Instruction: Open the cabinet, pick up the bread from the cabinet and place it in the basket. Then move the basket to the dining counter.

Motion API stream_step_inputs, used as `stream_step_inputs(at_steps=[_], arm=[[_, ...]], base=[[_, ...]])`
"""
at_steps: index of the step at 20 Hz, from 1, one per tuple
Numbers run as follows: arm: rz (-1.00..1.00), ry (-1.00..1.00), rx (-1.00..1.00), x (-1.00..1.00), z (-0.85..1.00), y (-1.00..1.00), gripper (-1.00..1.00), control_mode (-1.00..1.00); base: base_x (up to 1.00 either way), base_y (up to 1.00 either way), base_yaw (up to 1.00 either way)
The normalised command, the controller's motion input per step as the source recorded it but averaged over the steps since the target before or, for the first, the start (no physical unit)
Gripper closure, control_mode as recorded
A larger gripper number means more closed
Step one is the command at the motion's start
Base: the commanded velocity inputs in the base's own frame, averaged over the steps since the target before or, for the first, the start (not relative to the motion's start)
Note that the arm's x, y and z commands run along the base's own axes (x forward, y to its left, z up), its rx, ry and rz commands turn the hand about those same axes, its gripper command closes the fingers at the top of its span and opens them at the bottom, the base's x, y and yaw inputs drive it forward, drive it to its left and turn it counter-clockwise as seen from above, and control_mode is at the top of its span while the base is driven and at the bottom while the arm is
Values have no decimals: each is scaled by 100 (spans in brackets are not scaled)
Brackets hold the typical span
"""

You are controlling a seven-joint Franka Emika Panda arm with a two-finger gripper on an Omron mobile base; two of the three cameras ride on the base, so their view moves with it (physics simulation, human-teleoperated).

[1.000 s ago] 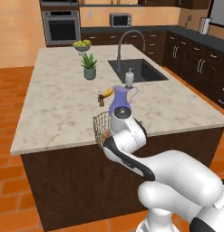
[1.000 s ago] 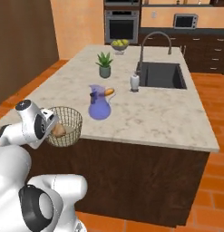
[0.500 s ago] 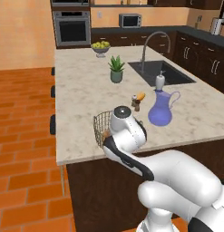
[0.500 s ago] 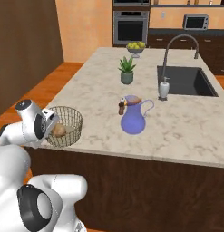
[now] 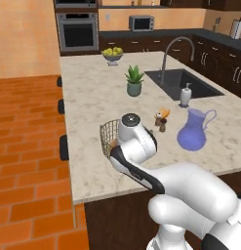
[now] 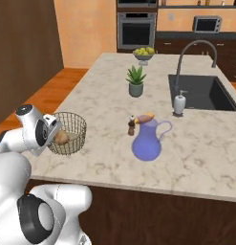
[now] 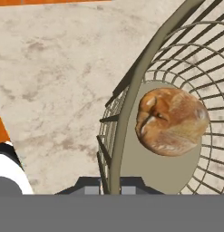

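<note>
My gripper (image 7: pixel 109 189) is shut on the rim of the tan wire-mesh basket (image 7: pixel 131 90), the rim wire running between the two fingertips. The golden-brown bread (image 7: pixel 171 120) lies on the basket's beige bottom. Seen from the right base, the basket (image 6: pixel 70 131) hangs at the end of my hand over the near left part of the marble dining counter (image 6: pixel 100 91), with the bread (image 6: pixel 62 138) inside. My wrist covers most of the basket (image 5: pixel 108 135) in the left base view. Whether the basket touches the counter (image 5: pixel 88 102) I cannot tell.
A blue pitcher (image 6: pixel 147 141) and a small pepper shaker (image 6: pixel 132 126) stand right of the basket. Farther back are a potted plant (image 6: pixel 135 81), a soap dispenser (image 6: pixel 179 102), the sink (image 6: pixel 200 91) and a fruit bowl (image 6: pixel 144 53). Orange floor tiles (image 5: pixel 24 146) lie left of the counter.
The base has driven, so the whole scene has shifted and the counter is closer. The basket, still in my gripper, is now over the counter top instead of off its edge.
</note>
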Motion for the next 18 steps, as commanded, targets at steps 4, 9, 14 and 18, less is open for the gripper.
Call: stream_step_inputs(at_steps=[4, 9, 14, 18], arm=[[0, 0, 0, 0, 0, 0, 100, 100], [0, 0, 0, 0, 0, 0, 100, 100], [-3, 6, 0, 70, -4, -2, 100, -100], [-3, 16, 0, 100, -9, -38, 100, -100]], base=[[48, 16, -5], [0, 0, -1], [6, 0, 0], [0, 0, 0]])
